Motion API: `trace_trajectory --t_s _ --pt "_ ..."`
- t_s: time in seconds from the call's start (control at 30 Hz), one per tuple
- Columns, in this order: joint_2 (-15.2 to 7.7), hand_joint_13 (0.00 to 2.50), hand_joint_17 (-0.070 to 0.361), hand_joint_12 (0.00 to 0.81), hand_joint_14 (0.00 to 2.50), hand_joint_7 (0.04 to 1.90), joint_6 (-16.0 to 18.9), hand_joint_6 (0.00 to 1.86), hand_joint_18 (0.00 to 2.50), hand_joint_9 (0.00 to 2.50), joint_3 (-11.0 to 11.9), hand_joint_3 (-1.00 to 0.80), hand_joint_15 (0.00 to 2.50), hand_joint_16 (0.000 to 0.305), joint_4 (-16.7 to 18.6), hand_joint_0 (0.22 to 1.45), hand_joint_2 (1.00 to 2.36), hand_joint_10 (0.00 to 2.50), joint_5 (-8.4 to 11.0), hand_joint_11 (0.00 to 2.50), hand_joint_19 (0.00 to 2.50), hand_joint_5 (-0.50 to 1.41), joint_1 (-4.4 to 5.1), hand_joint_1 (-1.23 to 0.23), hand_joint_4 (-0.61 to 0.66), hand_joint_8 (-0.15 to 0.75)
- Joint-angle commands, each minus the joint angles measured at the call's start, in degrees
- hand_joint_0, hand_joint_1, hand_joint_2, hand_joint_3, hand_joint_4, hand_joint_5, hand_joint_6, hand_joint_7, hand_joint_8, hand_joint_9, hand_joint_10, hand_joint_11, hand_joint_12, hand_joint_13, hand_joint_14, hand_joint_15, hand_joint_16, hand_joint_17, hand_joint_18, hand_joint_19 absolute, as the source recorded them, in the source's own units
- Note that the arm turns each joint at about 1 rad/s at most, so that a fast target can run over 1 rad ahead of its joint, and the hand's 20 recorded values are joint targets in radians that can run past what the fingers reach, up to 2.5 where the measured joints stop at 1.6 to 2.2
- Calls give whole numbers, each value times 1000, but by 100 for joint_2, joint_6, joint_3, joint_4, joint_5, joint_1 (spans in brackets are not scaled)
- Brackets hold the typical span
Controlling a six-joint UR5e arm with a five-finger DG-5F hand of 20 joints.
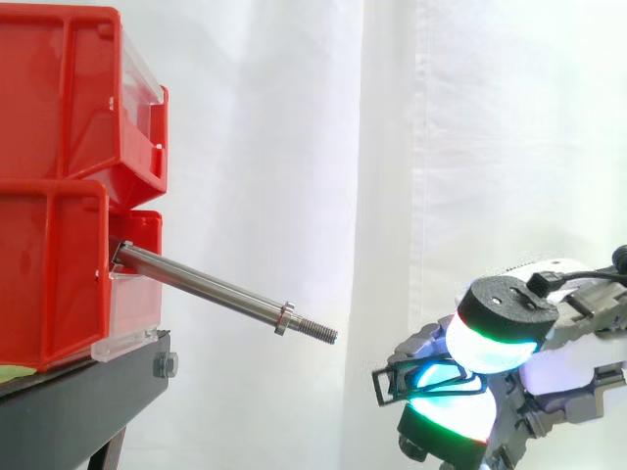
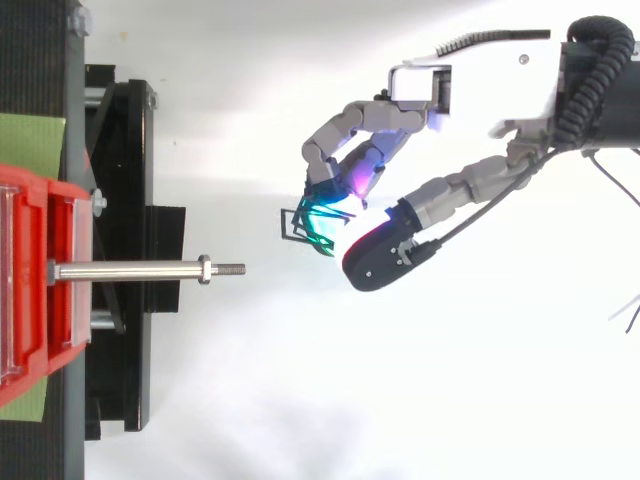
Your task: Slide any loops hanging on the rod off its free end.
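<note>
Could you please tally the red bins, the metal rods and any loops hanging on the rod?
Red bins: 2
Metal rods: 1
Loops hanging on the rod: 0 (the looped wire is pinched in the hand)
Total: 3

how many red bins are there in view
2, stacked at the left: the upper red bin sits on the lower red bin, from which the rod sticks out. Others may be hidden beyond the edge.

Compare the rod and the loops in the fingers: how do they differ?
The rod is straight, shiny and thick; the loops are thin, dark, angular wire. The rod is fixed in the red bin; the loops are pinched in the hand's fingers, apart from its free end.
</note>
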Motion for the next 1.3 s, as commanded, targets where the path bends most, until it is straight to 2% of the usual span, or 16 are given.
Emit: trace_trajectory --t_s 0.0,0.1,0.23,0.37,0.5,0.8,1.1,1.23,1.27 --pt "3 701 136 372 8 1339 28 892 703 844 8 -402 199 60 -18 612 1008 15 -1 541 342 -182 -2 -497 224 341" --pt "3 689 135 371 7 1339 36 894 690 847 43 -322 201 60 -18 605 1013 15 8 549 348 -176 7 -508 211 345" --pt "3 693 137 375 7 1361 36 895 698 839 52 -141 200 61 -18 599 1020 15 17 557 334 -176 7 -646 174 351" --pt "3 704 145 389 7 1313 72 908 727 820 52 -98 198 64 -18 607 1018 12 17 560 318 -186 -2 -714 150 351" --pt "3 690 142 381 7 1281 89 913 715 778 43 -145 200 63 -18 637 1016 12 17 553 320 -210 -2 -795 178 335" --pt "-6 690 137 370 7 1251 186 917 729 778 52 -338 186 61 -18 736 1010 15 17 574 302 -219 16 -859 179 322" --pt "-6 702 136 373 8 1273 300 911 755 800 52 -373 184 60 -27 721 1009 14 -1 569 301 -214 25 -851 232 331" --pt "3 706 136 375 7 1352 344 903 754 823 52 -412 190 60 -62 662 1006 13 -10 579 307 -194 33 -792 222 338" --pt "3 703 135 376 7 1371 362 893 750 822 52 -414 191 60 -71 641 1007 13 -10 569 309 -181 33 -722 223 338"
